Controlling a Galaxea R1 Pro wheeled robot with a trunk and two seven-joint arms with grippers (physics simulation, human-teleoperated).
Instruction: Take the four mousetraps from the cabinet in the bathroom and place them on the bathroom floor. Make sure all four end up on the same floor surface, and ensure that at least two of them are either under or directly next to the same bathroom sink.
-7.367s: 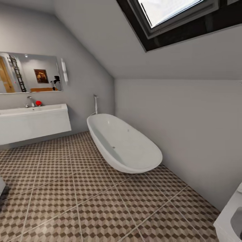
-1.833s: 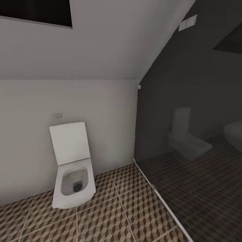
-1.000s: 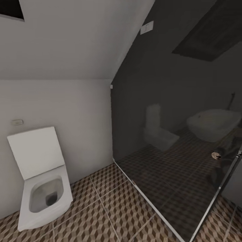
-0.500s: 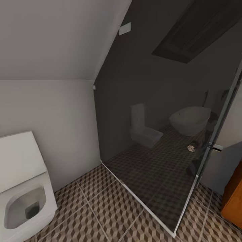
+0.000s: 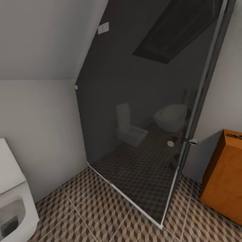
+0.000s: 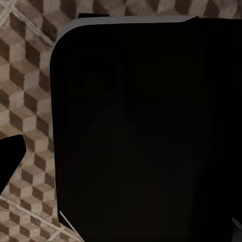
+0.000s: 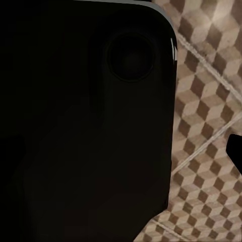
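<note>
Task looks barely begun: the orange-brown cabinet (image 5: 224, 174) stands just right of the dark glass shower screen (image 5: 148, 111) on the cube-tiled bathroom floor (image 5: 111, 215), something dark on its top unidentifiable, no mousetraps on the tiles, grippers' state untellable.

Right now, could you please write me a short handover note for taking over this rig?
Tools: the pictures do not tell whether either is open or shut; wrist views are mostly dark robot body over the tiled floor.
Things: the cabinet stands at the right, past the dark glass panel; a toilet at the left.
Done: nothing judged placed.
Left: reach the cabinet, fetch four mousetraps, set them on the floor, two by the sink.
</note>
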